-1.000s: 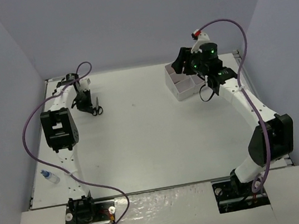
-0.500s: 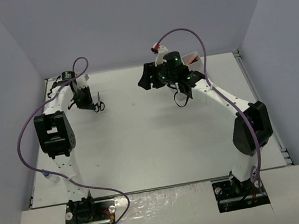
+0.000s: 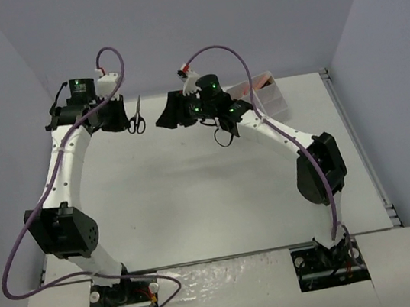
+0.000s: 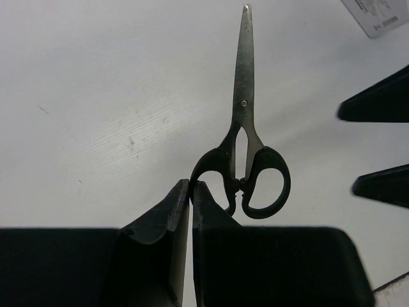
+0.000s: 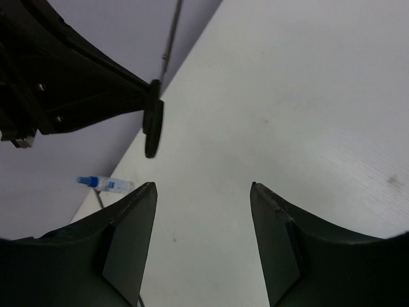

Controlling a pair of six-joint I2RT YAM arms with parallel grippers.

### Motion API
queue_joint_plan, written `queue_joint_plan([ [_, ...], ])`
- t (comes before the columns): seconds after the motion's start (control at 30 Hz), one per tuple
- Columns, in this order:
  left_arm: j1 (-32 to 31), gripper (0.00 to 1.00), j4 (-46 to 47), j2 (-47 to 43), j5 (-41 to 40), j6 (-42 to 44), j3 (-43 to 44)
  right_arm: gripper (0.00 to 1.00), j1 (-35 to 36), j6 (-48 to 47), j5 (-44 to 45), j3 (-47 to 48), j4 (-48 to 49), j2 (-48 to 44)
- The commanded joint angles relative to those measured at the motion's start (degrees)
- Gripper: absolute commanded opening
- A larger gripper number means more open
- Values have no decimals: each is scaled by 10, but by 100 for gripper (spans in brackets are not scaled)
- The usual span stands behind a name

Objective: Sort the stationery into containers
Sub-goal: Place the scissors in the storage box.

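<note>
A white tabletop [image 3: 195, 193] boxed in by pale grey walls was the stage here. Far left, down by the tabletop's edge, a small blue-capped bottle [image 5: 102, 184] lay out of the action. Next came the left end effector [image 4: 191, 187], up high near the back wall with its fingers squeezed right together on one handle loop of the scissors [image 4: 243, 102]. That was the whole grip: a pinch on one black ring, blades closed and pointing away, and the pair looked lifted off the surface. Just to the right, the right end effector [image 5: 202, 187] faced it with its fingers parted roughly halfway. It held nothing and touched nothing, and the scissors hung just beyond its tips. Further right, half hidden behind that arm, sat the white organiser box [image 3: 273, 101], well apart from the scissors. This looked like a hand-over in the making, and there were dangers. A hold on a single loop let the scissors swivel or slide, so a jolt or a nudge from the incoming fingers might twist them out of line or knock them loose. The two end effectors were also close, and a misjudged approach could bring finger onto finger. If the left let go before the right had closed firmly, the scissors would drop onto the tabletop, far from any compartment.
</note>
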Motion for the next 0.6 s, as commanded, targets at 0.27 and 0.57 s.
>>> queue_joint_plan([
  [0.27,-45,0,-9,-81,-10,38,-6,54,39,69,-32,-18,176,-32],
  [0.57,-52,0,-11,-100,-6,35,-15,44,41,79,-29,4,178,-4],
])
